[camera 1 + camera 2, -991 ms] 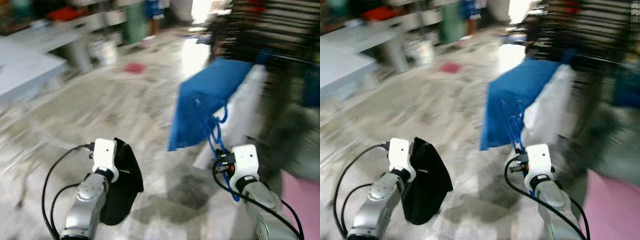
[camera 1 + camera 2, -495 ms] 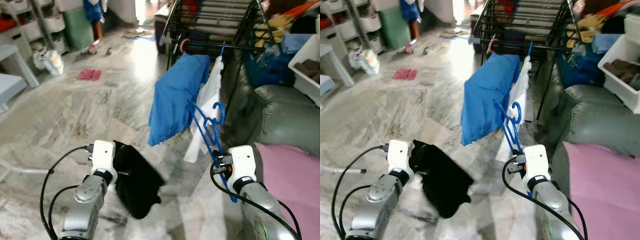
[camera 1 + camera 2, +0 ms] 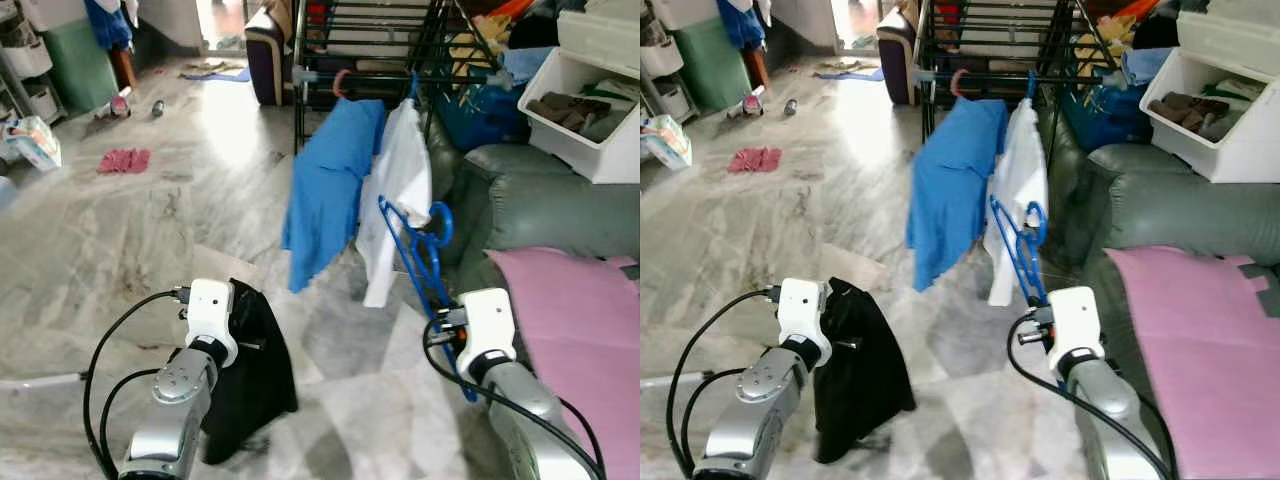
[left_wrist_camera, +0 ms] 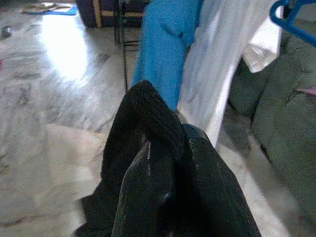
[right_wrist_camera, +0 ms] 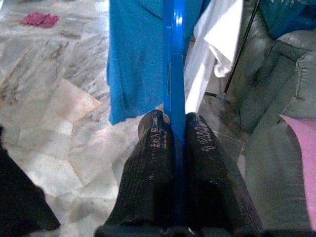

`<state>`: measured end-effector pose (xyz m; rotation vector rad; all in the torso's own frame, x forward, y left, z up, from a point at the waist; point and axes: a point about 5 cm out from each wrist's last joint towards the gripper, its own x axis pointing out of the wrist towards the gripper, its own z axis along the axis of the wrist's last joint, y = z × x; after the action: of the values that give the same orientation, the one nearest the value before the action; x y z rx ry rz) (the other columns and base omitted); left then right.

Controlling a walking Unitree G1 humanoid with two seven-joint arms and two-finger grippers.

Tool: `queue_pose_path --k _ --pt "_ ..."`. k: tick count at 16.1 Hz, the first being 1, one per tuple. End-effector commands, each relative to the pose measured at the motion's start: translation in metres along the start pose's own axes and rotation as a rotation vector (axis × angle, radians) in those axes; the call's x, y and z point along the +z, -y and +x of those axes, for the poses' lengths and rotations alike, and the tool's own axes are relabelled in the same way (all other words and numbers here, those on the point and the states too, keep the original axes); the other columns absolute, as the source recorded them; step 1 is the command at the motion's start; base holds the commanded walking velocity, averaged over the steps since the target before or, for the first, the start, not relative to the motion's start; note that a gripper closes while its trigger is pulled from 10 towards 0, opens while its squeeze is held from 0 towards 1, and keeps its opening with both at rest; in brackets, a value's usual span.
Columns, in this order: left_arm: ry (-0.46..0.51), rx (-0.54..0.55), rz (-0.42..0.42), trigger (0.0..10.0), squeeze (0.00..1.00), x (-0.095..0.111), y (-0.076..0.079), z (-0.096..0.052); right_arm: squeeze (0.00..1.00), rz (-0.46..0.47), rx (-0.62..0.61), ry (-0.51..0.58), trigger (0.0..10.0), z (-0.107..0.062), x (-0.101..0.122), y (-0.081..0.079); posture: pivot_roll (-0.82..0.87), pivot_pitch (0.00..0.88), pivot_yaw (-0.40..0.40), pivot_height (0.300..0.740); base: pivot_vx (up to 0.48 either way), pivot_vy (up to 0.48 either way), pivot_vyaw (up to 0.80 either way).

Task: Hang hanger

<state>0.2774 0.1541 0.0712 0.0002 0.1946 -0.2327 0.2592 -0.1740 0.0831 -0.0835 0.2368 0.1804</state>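
Nearest, the left gripper (image 4: 168, 163) pinches a black garment (image 3: 250, 375) that hangs beside its arm, and the right gripper (image 5: 173, 148) is pressed together on a blue hanger (image 3: 420, 250), carried upright above the marble floor (image 3: 150, 220). Hanging is not yet done: the drying rack (image 3: 400, 75) with a blue shirt (image 3: 325, 200) and white shirt (image 3: 400, 190) stands well ahead. No readable writing

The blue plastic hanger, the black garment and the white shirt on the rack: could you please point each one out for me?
Blue plastic hanger (image 3: 418, 252), left eye view, on its frame above the right gripper.
Black garment (image 3: 255, 375), left eye view, middle of the hanging cloth.
White shirt (image 3: 1022, 180), right eye view, on its body.
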Motion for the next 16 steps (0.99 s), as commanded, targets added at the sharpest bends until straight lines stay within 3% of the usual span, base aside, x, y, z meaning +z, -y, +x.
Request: queue_pose_path --k 1,13,16 --pt "0.008 0.012 0.015 10.0 0.0 0.001 -0.004 -0.004 0.0 -0.001 0.031 0.037 10.0 0.003 0.008 -0.008 -0.05 0.055 -0.006 0.74 0.0 0.48 0.0" --pt "0.046 -0.007 -0.013 10.0 0.0 0.01 -0.001 0.001 0.0 -0.032 0.058 0.046 10.0 0.006 0.009 -0.016 -0.04 0.067 -0.005 0.74 0.0 0.48 0.0" --pt "0.094 -0.052 -0.02 10.0 0.0 0.017 0.007 0.001 0.0 -0.034 0.058 0.042 10.0 0.007 0.008 -0.016 -0.04 0.073 -0.008 0.74 0.0 0.0 -0.17"
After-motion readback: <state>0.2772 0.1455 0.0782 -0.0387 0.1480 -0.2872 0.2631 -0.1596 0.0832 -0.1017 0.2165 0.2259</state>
